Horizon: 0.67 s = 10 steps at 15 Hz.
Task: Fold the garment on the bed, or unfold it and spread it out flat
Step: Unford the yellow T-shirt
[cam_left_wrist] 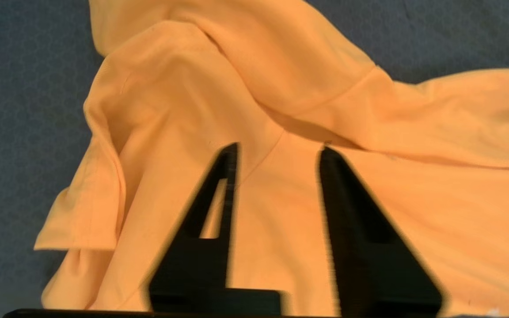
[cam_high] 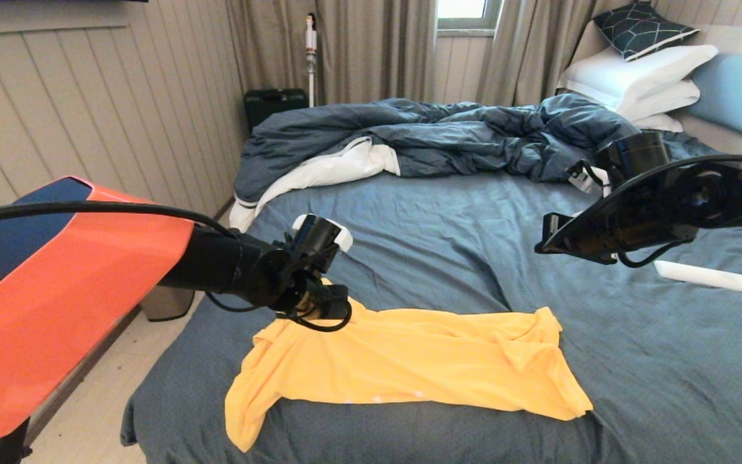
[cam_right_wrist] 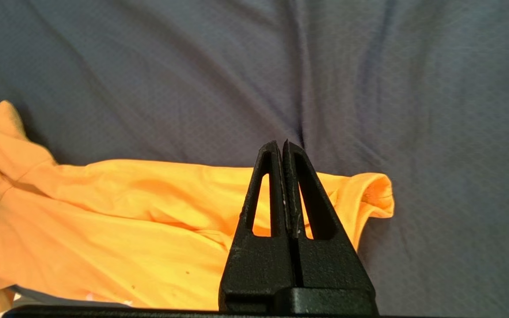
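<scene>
The garment (cam_high: pixel 409 361), a yellow-orange T-shirt, lies folded into a wide band across the near part of the bed (cam_high: pixel 448 232), one sleeve lying on the sheet at the near left. My left gripper (cam_high: pixel 332 309) hovers over the garment's (cam_left_wrist: pixel 281 79) far-left corner, by the shoulder seam. In the left wrist view its gripper (cam_left_wrist: pixel 279 150) stands open, with only flat fabric showing between the jaws. My right gripper (cam_high: pixel 546 241) hangs in the air above the bed's right half, well clear of the cloth. In the right wrist view the gripper (cam_right_wrist: pixel 281 143) is shut and holds nothing, above the garment's (cam_right_wrist: pixel 126 212) right end.
A rumpled dark blue duvet (cam_high: pixel 422 138) with white underside fills the far part of the bed. White pillows (cam_high: pixel 641 77) lean on the light blue headboard (cam_high: pixel 741 93). A white remote-like bar (cam_high: pixel 703 276) lies on the sheet at right. The bed's left edge drops to the floor (cam_high: pixel 100 399).
</scene>
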Tool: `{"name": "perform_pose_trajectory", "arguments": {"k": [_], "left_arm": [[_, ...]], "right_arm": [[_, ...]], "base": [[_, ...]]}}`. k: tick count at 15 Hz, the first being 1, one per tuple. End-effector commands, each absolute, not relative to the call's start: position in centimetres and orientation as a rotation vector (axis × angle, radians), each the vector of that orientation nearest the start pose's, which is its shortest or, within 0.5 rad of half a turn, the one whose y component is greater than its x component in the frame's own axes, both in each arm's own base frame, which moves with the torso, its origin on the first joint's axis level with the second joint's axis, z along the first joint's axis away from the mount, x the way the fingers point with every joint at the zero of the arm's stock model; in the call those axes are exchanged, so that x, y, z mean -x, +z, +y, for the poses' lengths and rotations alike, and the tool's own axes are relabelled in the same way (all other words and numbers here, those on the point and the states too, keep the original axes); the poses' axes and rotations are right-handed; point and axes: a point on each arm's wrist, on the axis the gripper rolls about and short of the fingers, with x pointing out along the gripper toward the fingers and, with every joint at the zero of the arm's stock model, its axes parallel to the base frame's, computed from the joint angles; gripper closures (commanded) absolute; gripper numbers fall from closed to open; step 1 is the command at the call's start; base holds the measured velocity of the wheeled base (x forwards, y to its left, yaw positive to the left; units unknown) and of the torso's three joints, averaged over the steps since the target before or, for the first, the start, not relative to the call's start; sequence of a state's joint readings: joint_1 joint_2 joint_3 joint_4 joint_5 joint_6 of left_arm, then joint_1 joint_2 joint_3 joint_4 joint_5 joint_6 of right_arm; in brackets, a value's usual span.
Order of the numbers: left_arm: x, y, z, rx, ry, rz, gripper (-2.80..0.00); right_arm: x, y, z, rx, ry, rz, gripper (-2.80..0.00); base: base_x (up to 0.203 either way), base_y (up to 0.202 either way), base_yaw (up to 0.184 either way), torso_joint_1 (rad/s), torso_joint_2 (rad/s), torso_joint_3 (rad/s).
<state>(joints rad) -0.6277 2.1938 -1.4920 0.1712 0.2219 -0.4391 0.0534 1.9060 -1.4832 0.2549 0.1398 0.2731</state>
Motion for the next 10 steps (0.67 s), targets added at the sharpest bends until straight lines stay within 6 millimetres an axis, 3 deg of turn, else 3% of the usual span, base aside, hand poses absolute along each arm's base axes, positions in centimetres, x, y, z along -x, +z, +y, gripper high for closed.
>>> {"name": "perform_pose_trajectory", "arguments": {"k": [1,6,10], "left_arm": [[-34.8,10.3,-25.0,0.046,-0.194,0.866,-2.8],[-36.6,8.1,-24.8,0.055,-0.151,0.89,-2.8],[-37.2,7.6,-23.8,0.053,-0.117,0.904,-2.8]], "right_arm": [[-36.8,21.5,2.4,-0.292,0.094,0.704,0.0],[-37.0,21.5,2.3,-0.293,0.093,0.703,0.0],[-37.1,21.3,2.4,-0.292,0.094,0.708,0.0]], "base": [[0.0,0.0,0.0,0.0,0.0,0.0],[0.0,0.0,0.0,0.0,0.0,0.0],[0.0,0.0,0.0,0.0,0.0,0.0]]}}
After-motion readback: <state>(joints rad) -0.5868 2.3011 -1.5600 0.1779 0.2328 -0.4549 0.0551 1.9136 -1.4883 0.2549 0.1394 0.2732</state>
